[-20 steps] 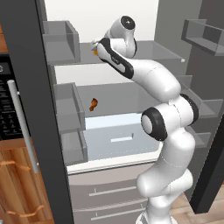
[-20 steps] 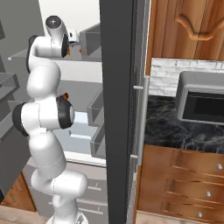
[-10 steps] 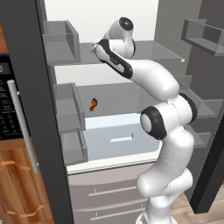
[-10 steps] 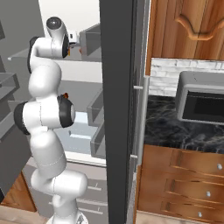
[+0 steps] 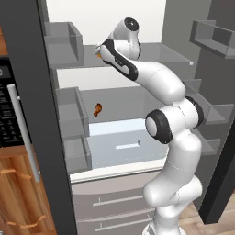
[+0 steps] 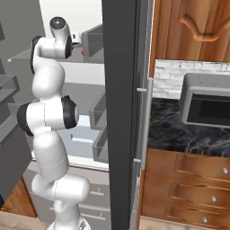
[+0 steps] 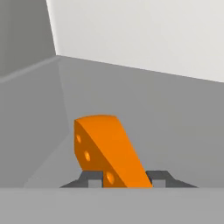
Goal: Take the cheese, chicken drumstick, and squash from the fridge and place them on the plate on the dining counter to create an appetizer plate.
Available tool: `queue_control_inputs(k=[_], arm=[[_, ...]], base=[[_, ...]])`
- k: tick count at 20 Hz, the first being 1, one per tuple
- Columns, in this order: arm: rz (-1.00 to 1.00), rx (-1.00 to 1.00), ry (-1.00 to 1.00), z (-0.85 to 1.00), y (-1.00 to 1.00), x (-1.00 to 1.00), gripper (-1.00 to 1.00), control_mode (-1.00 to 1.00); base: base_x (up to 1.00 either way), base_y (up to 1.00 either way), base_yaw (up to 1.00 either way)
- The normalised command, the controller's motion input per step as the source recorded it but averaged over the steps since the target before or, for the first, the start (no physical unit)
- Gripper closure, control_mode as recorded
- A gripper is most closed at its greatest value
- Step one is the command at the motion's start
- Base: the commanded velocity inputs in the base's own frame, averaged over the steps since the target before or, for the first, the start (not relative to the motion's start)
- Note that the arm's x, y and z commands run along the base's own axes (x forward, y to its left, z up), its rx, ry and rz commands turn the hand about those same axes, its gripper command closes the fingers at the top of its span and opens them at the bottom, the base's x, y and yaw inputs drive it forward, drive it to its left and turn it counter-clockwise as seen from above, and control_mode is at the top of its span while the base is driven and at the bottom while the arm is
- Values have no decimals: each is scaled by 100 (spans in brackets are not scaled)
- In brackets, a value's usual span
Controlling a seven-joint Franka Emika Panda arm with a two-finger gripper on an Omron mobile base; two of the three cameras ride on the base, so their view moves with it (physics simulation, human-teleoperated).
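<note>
The cheese, an orange wedge with small holes, stands on the fridge's upper grey shelf near its left wall. My gripper has its two dark fingertips pressed against the wedge's lower sides, shut on it. In the left base view the arm reaches up to that shelf, and the gripper sits at the shelf's left end with a sliver of cheese at its tip. The chicken drumstick, small and brown-orange, lies on the shelf below. The squash is out of view.
The fridge stands open, with grey door bins at left and right and a pale drawer under the lower shelf. The dark door edge rises beside the arm. Wooden cabinets and a black marble counter lie to the right.
The jaws have come together from wide open onto the cheese. The arm has hardly moved at the upper shelf.
</note>
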Motion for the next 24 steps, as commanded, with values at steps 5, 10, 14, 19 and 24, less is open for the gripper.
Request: queue_control_inputs(k=[5, 10, 14, 19, 24], arm=[[0, -6, -4, -34, 49, -46, 100, -100], [0, 0, -13, -4, 16, -100, 100, -100], [0, 0, -8, 0, 0, -100, 100, -100], [-2, 0, -1, -2, -10, -100, 100, -100], [-5, 0, 0, -14, -41, -100, 100, -100]], base=[[0, 0, 0], [0, 0, 0], [0, 0, 0], [0, 0, 0], [0, 0, 0]])
